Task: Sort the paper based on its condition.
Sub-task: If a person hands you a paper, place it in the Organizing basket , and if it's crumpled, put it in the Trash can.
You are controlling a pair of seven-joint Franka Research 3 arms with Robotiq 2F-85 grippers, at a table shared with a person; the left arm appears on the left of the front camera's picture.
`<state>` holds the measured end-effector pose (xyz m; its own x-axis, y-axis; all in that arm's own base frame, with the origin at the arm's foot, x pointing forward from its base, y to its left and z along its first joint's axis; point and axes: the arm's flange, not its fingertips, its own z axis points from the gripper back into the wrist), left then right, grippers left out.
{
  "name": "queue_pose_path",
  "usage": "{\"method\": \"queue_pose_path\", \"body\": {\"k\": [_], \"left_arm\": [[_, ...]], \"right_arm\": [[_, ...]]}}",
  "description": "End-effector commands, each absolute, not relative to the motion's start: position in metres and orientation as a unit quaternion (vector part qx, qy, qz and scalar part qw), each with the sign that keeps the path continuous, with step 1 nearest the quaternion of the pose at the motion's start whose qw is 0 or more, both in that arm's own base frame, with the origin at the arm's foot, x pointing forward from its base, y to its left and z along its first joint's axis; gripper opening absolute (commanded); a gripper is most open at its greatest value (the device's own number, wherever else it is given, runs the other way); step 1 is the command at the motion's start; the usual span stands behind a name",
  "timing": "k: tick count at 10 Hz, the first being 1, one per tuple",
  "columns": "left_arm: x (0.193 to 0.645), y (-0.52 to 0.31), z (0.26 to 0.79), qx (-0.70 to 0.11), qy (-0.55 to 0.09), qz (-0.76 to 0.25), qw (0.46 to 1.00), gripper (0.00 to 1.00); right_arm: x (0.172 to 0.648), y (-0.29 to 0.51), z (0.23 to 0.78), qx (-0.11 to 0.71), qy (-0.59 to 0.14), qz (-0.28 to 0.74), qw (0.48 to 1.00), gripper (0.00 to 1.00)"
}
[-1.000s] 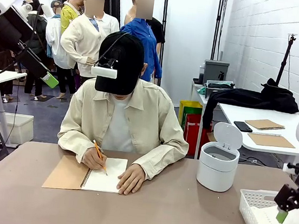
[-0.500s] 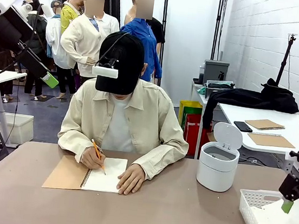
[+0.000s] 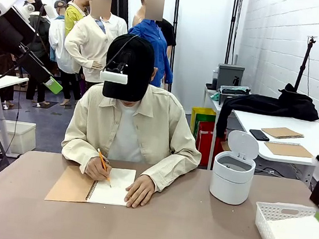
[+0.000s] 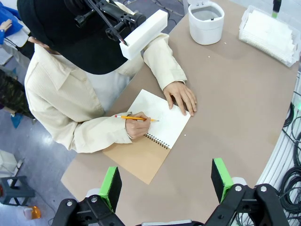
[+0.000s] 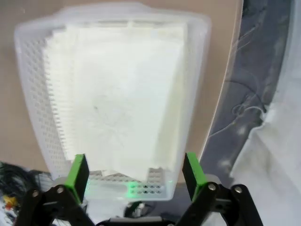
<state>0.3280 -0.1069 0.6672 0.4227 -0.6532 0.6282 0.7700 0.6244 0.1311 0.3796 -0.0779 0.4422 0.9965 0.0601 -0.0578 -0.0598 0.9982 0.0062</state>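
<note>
Hovering above paper in the basket, right gripper with fingers apart; left gripper, likewise apart, facing the notebook.

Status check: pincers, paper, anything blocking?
Both open, empty: left pincer high over table, right pincer above basket. Paper stacked in basket, faint sketch on top sheet. Person writing in notebook, apart from basket.

Front camera facing the person across the counter, left wrist looking down on both from high, right wrist hovering close over the basket, shared by all.
</note>
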Motion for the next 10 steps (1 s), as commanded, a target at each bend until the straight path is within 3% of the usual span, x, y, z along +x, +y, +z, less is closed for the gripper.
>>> {"method": "queue_pose_path", "body": {"k": [1, 7, 9, 10], "left_arm": [[0.329, -0.107, 0.668, -0.089, -0.332, -0.422, 0.839, 1.00], [0.329, -0.107, 0.668, -0.089, -0.332, -0.422, 0.839, 1.00], [0.329, -0.107, 0.668, -0.089, -0.332, -0.422, 0.839, 1.00], [0.329, -0.107, 0.668, -0.089, -0.332, -0.422, 0.839, 1.00]], "right_arm": [[0.382, -0.074, 0.464, -0.042, -0.023, 0.048, 0.998, 1.00], [0.368, -0.049, 0.526, -0.035, -0.151, 0.127, 0.980, 1.00], [0.363, -0.043, 0.532, -0.010, -0.165, 0.138, 0.977, 1.00], [0.373, -0.045, 0.539, -0.047, -0.140, 0.113, 0.983, 1.00]]}}
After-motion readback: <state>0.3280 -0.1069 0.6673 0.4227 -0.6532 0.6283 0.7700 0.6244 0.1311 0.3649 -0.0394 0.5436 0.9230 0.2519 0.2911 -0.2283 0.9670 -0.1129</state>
